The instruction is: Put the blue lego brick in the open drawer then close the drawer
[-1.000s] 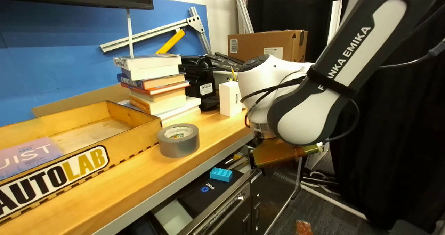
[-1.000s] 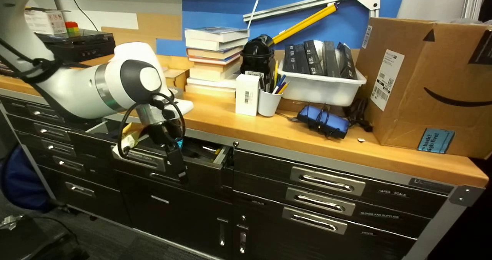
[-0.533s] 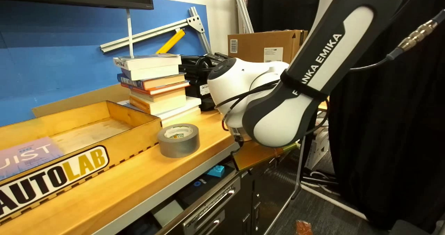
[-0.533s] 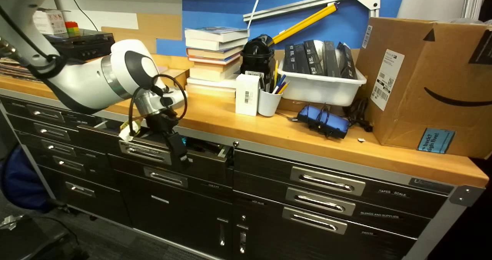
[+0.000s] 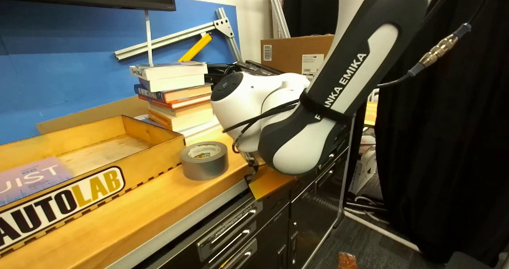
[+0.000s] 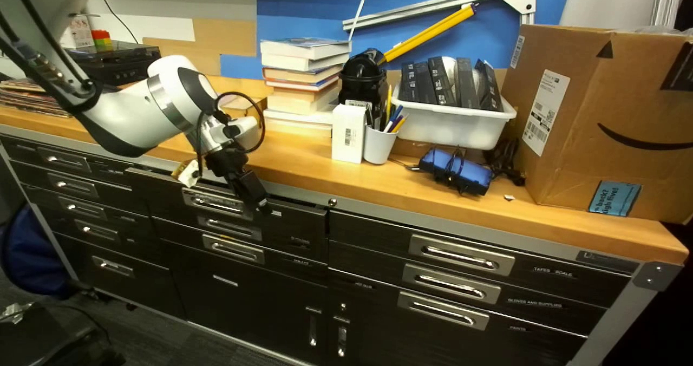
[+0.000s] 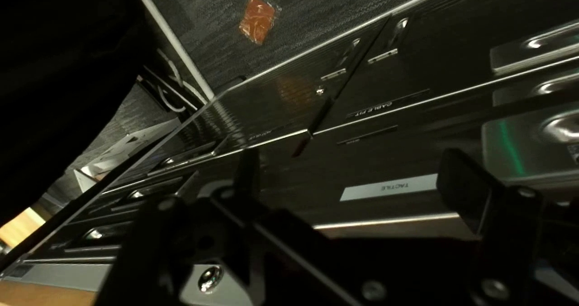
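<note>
End effector w/ jaws apart, nr front of ajar drawer, contact unclr

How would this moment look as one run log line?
drawer: slightly open; hand: open, at drawer front, contact unclear; blue lego brick: not visible; left to do: finish closing

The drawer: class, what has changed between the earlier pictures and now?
The drawer slid inward, nearly shut, and the gripper moved the same way. The blue brick, inside earlier, is now hidden. Nothing was visibly gripped or released. The tape roll and stacked books stayed put.
</note>
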Robot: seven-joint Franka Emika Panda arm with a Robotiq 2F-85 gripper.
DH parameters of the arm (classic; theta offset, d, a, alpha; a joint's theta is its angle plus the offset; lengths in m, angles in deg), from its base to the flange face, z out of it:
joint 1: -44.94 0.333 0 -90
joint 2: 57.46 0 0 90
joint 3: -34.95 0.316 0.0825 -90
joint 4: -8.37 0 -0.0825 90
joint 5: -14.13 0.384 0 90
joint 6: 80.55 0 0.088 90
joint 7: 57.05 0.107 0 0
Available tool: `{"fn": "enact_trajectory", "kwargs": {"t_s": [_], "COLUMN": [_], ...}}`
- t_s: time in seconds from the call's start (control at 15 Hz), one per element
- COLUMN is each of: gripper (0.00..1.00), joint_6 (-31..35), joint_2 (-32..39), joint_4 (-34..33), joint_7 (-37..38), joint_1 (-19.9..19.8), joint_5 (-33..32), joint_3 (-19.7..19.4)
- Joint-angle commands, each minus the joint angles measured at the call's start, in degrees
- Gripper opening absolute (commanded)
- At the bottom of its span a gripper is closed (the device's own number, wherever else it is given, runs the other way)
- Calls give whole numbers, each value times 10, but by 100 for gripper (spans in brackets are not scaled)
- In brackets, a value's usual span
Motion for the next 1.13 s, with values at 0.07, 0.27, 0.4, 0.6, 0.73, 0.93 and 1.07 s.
{"fn": "enact_trajectory", "kwargs": {"t_s": [0.07, 0.27, 0.4, 0.6, 0.73, 0.93, 1.07], "gripper": [100, 100, 100, 100, 100, 100, 100], "joint_6": [0, 3, 22, 31, 7, -65, -47], "joint_2": [19, 7, -32, -112, -144, -199, -169], "joint_4": [-39, -34, -8, 41, 45, 28, 22], "joint_7": [40, 39, -17, -169, -262, -399, -359], "joint_1": [11, 6, -14, -60, -93, -45, -45], "joint_5": [-46, -37, 38, 202, 302, 445, 414], "joint_3": [-1, 1, 13, 64, 114, 96, 92]}}
